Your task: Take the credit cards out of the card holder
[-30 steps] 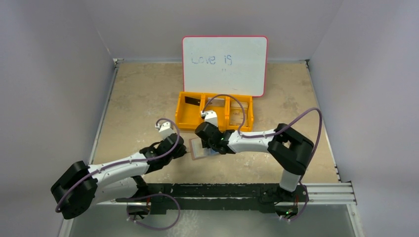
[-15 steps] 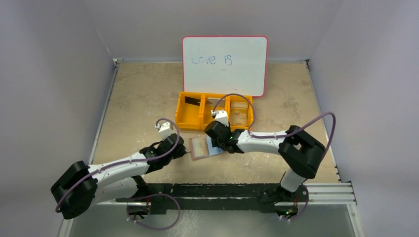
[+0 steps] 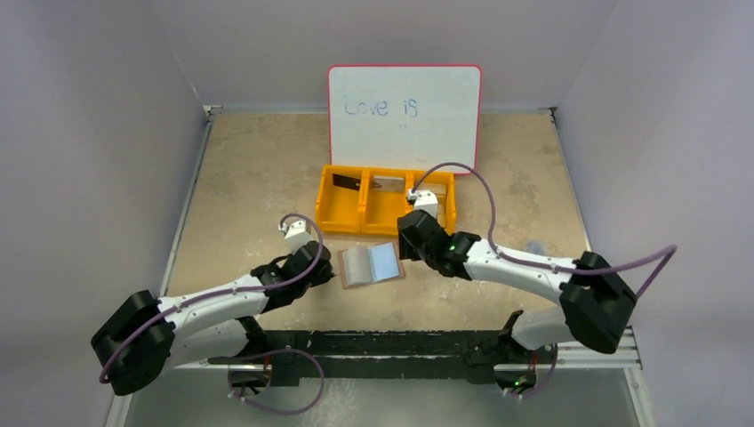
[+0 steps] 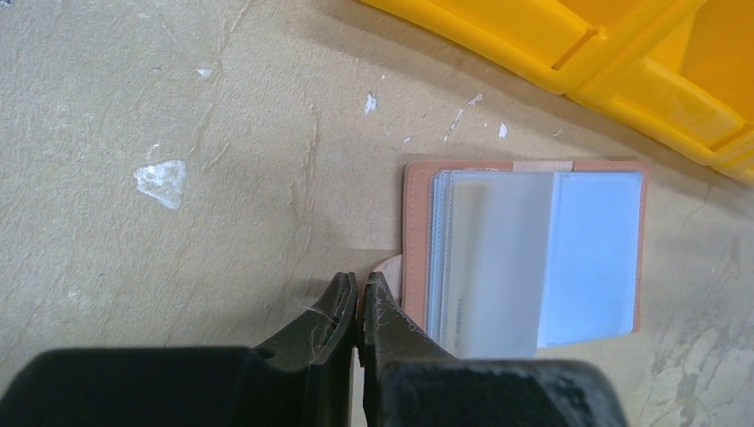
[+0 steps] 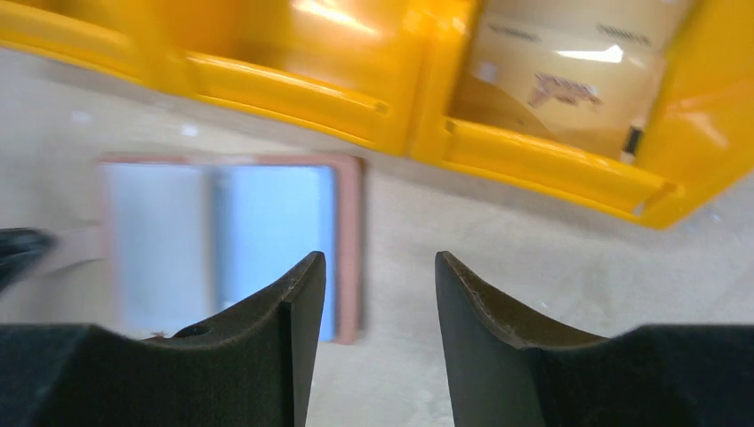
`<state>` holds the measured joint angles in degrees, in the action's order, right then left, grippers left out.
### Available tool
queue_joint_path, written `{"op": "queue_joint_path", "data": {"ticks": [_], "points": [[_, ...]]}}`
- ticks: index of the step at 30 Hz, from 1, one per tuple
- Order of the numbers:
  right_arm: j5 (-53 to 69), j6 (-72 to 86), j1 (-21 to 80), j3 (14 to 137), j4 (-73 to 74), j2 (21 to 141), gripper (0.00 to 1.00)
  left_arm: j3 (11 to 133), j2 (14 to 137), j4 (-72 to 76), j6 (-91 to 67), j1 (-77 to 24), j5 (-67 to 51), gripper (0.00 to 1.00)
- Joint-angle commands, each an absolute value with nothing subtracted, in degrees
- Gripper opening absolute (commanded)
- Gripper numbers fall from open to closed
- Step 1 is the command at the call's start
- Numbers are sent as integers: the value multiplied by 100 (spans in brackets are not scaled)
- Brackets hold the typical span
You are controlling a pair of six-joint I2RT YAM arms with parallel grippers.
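The card holder [image 3: 371, 264] is lying open at centre frame, the credit cards [image 3: 348, 182] sitting in the tray [image 3: 342, 224] above it. The left gripper [image 4: 360, 298] is clamping its tab; the right gripper [image 5: 378, 276] is hovering unclenched and empty. Pinning the holder flat while checking its pockets seems wise.

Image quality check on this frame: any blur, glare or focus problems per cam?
Right wrist: motion-blurred, card holder edges smeared, hot glare on the orange tray rim. Left wrist: sharp on the card holder, mild sheen on its clear pockets; left gripper close to the lens, dark with little detail. Top external: even light, soft shadow along the near edge, whiteboard writing faint.
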<state>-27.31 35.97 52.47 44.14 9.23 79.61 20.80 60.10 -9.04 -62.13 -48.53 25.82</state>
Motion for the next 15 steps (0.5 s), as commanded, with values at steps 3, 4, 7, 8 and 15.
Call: {"op": "queue_joint_path", "data": {"ticks": [3,4,7,8,15], "points": [[-1306,3061,5468,4748,-452,7741,54,2351,6046,-746,-6124,-4869,2678,0],[-1264,3044,5570,4819,-572,7867,56,2345,6049,-734,-6125,-4865,2669,0],[-1247,2972,5839,5137,-692,8439,59,2341,6028,-754,-6141,-4867,2677,0],[-1234,2959,5879,5271,-678,8682,59,2331,6017,-756,-6141,-4869,2666,0],[-1825,2863,6200,5956,-421,9995,67,2334,5979,-776,-6150,-4869,2662,0]]}}
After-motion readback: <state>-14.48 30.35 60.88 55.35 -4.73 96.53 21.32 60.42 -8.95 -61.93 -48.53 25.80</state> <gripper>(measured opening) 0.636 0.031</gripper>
